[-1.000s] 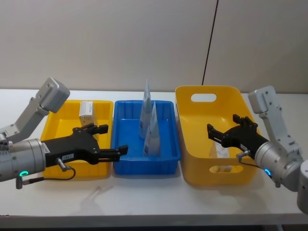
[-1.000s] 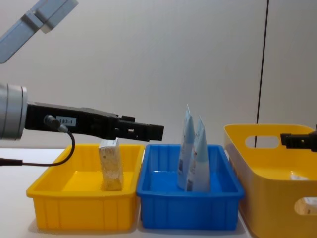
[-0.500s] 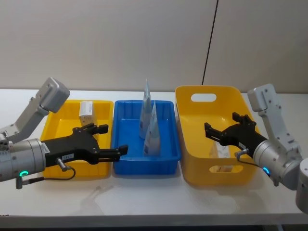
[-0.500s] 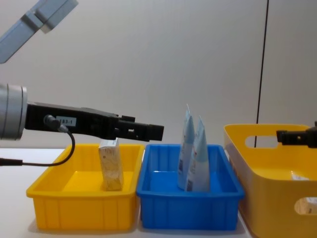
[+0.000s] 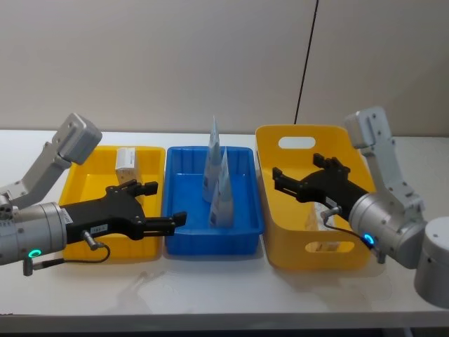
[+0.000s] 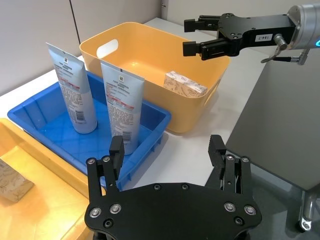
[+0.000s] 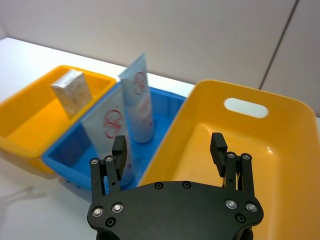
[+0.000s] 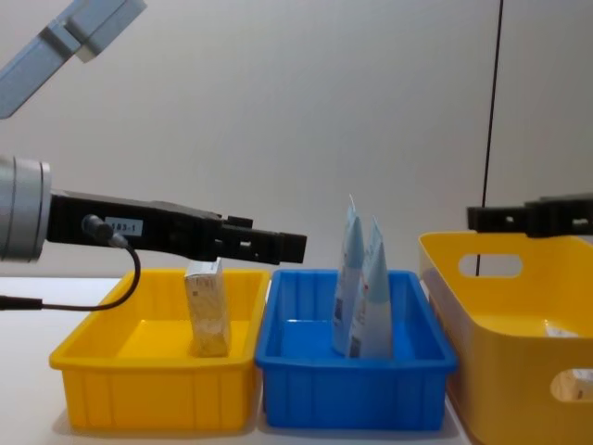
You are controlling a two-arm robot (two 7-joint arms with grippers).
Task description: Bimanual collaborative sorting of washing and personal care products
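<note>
- Your two tubes [image 5: 214,163] stand cap-down in the blue bin [image 5: 210,242], one just at six o'clock of the other.
- The small carton [image 5: 126,161] stands upright at the twelve o'clock end of the yellow tray [image 5: 81,186], which sits at nine o'clock of the bin.
- Another small carton [image 6: 185,83] lies flat on the floor of the yellow basket [image 5: 287,246], at three o'clock of the bin.
- Your left gripper [image 5: 165,203] hangs over the seam between tray and bin, toward their six o'clock end, fingers spread apart and empty.
- Your right gripper [image 5: 296,170] hovers above the basket, pointing toward nine o'clock, fingers likewise apart, holding nothing.
</note>
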